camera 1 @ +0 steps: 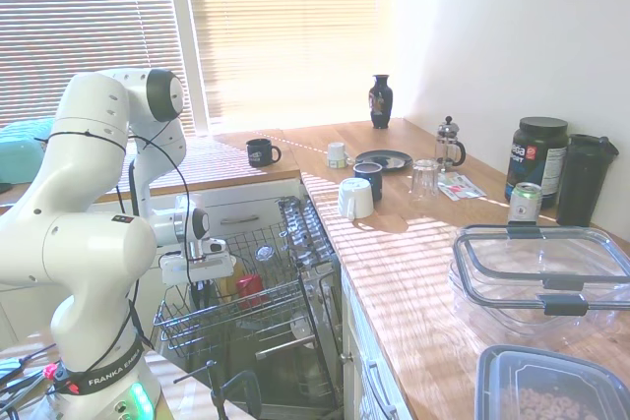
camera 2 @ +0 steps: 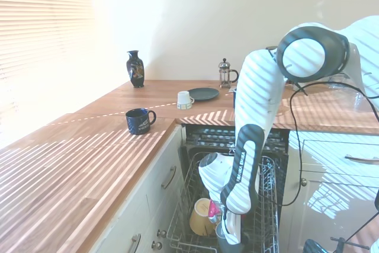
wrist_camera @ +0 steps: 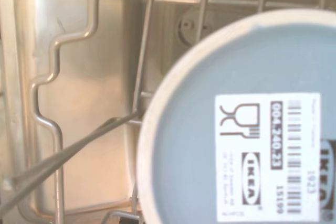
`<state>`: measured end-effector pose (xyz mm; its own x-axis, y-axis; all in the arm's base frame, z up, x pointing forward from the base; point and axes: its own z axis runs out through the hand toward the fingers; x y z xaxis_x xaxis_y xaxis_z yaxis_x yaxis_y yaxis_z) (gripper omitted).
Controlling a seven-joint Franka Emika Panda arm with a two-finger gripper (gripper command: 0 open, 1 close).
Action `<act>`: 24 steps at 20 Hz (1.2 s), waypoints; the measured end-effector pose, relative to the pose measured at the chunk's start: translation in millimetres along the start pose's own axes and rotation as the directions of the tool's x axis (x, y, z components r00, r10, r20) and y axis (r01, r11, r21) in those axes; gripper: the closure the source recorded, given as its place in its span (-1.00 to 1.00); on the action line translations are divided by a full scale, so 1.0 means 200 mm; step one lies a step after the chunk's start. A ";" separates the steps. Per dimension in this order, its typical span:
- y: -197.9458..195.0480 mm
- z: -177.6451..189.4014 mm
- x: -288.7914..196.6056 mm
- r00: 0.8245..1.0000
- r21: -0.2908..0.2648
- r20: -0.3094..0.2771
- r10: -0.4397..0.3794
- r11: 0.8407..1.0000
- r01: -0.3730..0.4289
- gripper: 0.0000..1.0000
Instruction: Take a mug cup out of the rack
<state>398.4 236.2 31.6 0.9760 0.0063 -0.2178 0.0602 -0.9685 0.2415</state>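
Mug cup (wrist_camera: pixel 236 129) sits upside down in the rack (wrist_camera: pixel 47 103), grey base with barcode sticker right under your wrist. Glazed ceramic: rigid, slick, chips against tines. Pinch across the wall or take the handle, lift straight. Gripper (camera 1: pixel 202 290) fingers hidden, can't tell spread.

White rounded arm (camera 1: pixel 74 243), dark joint caps, black cable

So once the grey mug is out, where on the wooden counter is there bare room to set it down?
The wooden counter is bare on the near stretch this side of the dark navy mug. It is crowded further along, round the white mug, black plate and clear glass.
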 end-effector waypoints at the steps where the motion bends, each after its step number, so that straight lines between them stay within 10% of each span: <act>1: 0.00 -0.03 0.01 1.000 0.002 -0.001 0.004 1.000 -0.004 1.00; 15: 0.37 -1.06 0.13 0.977 0.132 -0.155 0.147 0.983 -0.127 1.00; 24: 1.28 -1.79 0.38 0.903 0.306 -0.124 0.411 0.882 -0.359 1.00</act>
<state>562.3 78.5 415.7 0.9321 -0.3616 0.0198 -0.3618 -0.9323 0.0018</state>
